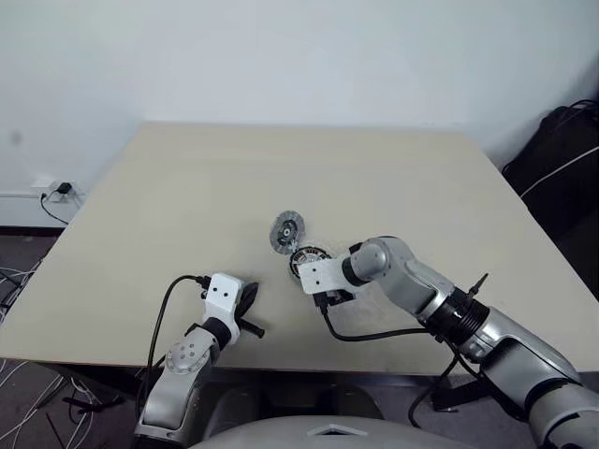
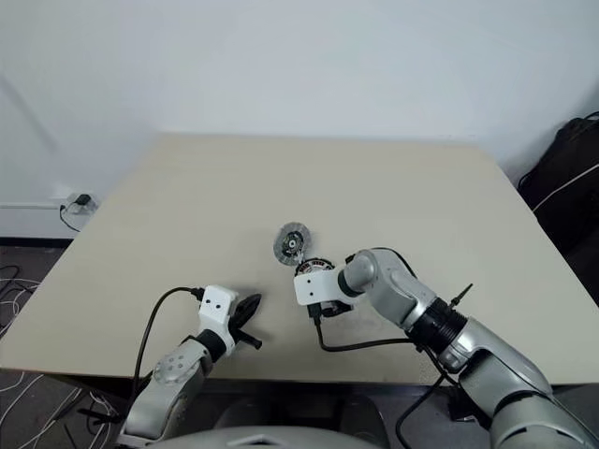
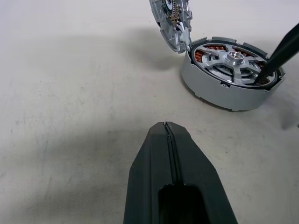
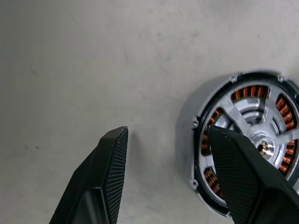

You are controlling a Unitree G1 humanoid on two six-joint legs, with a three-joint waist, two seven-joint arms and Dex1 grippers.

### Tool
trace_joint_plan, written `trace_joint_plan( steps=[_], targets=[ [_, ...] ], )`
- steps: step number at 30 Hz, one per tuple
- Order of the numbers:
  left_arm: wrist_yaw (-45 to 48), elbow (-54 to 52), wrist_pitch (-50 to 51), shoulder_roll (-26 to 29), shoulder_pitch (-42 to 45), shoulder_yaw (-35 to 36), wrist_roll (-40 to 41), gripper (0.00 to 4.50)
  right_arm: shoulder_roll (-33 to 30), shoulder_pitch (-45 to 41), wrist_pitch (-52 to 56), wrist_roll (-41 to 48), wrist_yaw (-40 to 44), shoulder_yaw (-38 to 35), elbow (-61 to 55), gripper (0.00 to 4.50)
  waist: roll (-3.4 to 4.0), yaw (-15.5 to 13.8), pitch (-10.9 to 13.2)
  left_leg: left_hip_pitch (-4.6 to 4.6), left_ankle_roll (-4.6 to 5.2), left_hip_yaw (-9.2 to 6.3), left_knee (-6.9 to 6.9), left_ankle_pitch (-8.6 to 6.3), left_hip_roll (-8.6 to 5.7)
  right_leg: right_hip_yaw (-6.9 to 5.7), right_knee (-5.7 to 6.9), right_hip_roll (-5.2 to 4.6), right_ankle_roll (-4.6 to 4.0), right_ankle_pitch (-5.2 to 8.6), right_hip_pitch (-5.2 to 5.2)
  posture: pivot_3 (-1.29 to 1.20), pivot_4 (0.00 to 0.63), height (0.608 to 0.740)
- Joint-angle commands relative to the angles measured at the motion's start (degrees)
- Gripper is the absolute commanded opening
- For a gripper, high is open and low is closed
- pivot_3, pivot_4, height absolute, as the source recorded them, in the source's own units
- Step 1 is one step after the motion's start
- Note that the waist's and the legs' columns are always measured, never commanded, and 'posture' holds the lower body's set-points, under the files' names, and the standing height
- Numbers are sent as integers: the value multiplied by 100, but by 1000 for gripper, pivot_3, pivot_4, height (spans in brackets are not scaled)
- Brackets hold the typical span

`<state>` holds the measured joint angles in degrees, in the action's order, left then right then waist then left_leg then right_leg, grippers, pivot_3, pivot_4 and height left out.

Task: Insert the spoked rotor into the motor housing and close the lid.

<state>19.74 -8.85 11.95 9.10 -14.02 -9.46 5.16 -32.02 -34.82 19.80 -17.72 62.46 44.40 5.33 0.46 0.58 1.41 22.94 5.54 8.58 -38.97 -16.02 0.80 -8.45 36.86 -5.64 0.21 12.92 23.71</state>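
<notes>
Sitting seated in the motor housing (image 3: 231,79), the spoked rotor (image 3: 232,65) is awaiting the lid (image 3: 172,21), which is leaning against the housing rim; right gripper (image 4: 163,154) jaws are standing open and empty, left gripper (image 3: 168,135) jaws closed and empty.

The right hand's finger (image 4: 243,172) covers part of the spoked rotor (image 4: 254,130) seated in the motor housing (image 4: 201,116), whose far side is cut off. The lid (image 3: 172,21) beside the housing is cropped.

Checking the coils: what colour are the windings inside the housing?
Copper-orange windings, clearest in the right wrist view.

One housing (image 3: 231,84); one rotor (image 3: 233,63); one lid (image 3: 171,22)
</notes>
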Motion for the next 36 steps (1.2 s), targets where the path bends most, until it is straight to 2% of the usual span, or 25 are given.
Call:
trace_joint_plan(
  steps=[1,9,12,19,29,36],
  targets=[
    [-35,-20,-134,-42,83,50,39,0,29,-185,-174,-62,46,-242,87,2880,0,-2,0,0,0,0,0,0,0,0,0,0,0,0,0,0,0,740],
    [-68,-47,-135,-40,88,39,44,0,30,-251,-261,-196,228,-222,378,2880,3,-2,2,0,0,-1,0,0,0,0,0,0,-1,0,0,0,0,740],
    [-79,-58,-133,-35,87,36,43,0,82,-264,-368,-303,177,-223,543,2266,4,-4,2,0,0,-1,-1,0,0,0,0,-1,0,0,-1,0,0,740],
    [-88,-97,-114,-25,64,31,47,0,186,-220,-429,-459,84,-271,581,40,3,14,2,-1,-2,-2,-2,1,0,0,1,-1,1,-1,-4,0,0,740],
    [-114,-114,-89,-52,50,20,53,0,134,173,-37,-289,101,-689,184,4,5,2,4,-2,-13,-5,-3,7,2,-4,2,-3,7,-5,-3,0,0,740],
    [-142,-115,-102,-125,-32,-6,56,0,-208,1271,1648,312,361,-1448,-1687,4,13,-110,9,15,24,-12,-3,-16,-3,-10,-7,-11,-21,-9,5,0,0,740]
  ],
)
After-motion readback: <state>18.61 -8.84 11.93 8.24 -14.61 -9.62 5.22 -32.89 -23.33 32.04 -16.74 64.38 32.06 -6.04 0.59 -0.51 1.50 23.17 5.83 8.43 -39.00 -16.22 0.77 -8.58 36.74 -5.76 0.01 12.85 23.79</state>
